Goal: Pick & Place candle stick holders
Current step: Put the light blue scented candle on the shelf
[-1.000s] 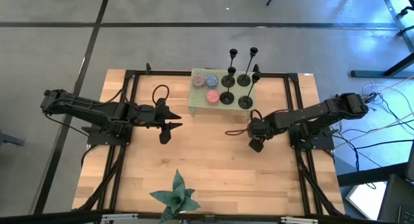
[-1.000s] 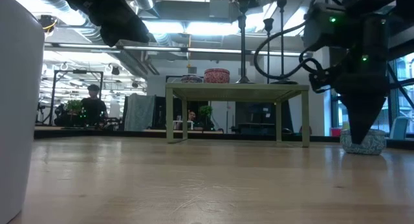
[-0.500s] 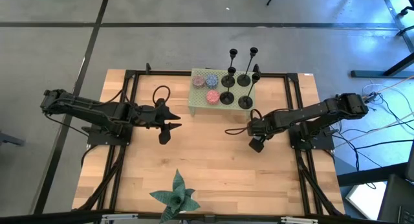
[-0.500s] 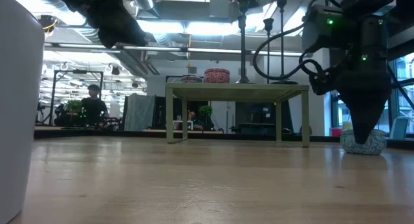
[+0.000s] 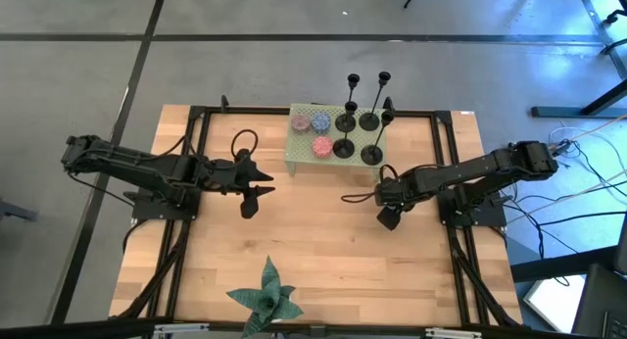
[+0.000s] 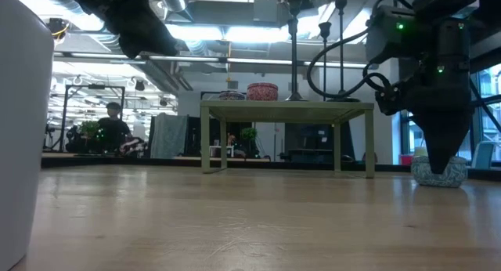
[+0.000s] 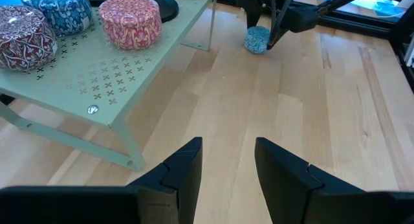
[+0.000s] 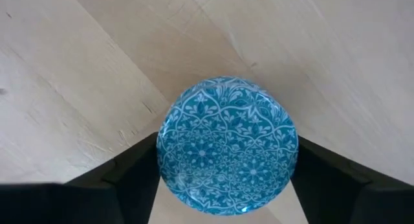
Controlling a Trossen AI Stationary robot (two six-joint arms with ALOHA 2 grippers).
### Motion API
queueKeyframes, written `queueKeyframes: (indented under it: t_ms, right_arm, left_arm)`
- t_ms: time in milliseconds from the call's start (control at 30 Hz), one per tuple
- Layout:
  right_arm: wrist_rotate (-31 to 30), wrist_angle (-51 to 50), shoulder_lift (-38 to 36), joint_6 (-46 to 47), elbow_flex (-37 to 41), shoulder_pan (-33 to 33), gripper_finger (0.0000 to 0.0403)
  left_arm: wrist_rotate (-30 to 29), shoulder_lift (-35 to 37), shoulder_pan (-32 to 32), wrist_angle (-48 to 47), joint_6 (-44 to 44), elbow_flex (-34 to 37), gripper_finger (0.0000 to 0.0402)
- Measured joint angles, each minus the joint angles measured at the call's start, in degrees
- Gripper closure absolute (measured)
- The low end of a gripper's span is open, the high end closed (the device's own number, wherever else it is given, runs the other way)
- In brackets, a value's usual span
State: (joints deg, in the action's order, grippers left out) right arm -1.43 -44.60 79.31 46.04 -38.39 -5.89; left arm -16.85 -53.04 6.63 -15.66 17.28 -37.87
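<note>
Several black candle stick holders (image 5: pixel 358 133) stand on their disc bases on a small green table (image 5: pixel 299 155) at the far middle; their stems (image 6: pixel 293 44) show in the low view. My right gripper (image 5: pixel 389 218) points down over a blue patterned round tin (image 8: pixel 226 146) on the wood, just near-right of the green table, one finger on each side of it. My left gripper (image 7: pixel 226 166) hangs open above the wood left of centre, with nothing between its fingers. My right gripper has the blue tin's round side wall (image 8: pixel 162 166) between its two fingers (image 8: pixel 132 179), which meet opposite sides with no gap showing. The fingers come from above, pointing down. The tin sits flat on the table top, lid up (image 6: pixel 440 175).
Three patterned tins (image 5: pixel 312 128) share the green table with the holders. A green star-shaped plant (image 5: pixel 266 298) lies near the front edge. Black frame rails (image 5: pixel 181 231) run along both sides. A white object (image 6: pixel 16 130) fills the low view's left edge. Bare wood lies in the middle.
</note>
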Motion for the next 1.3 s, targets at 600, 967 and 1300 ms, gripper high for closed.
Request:
queueKeyframes:
  t_ms: [600,967,1300]
  right_arm:
    - [5.2,6.9,0.1,-4.2,-3.5,-0.3,0.0111]
    - [-6.5,14.6,0.1,-13.3,-13.4,-3.8,0.0104]
    - [-15.9,19.6,7.0,-27.3,-24.8,-6.9,0.0097]
  left_arm:
    - [0.0,0.0,0.0,1.4,7.8,0.0,0.0263]
    - [4.7,0.0,-0.1,1.3,18.2,0.0,0.0263]
    - [12.0,-1.3,-5.9,3.0,26.4,0.0,0.0224]
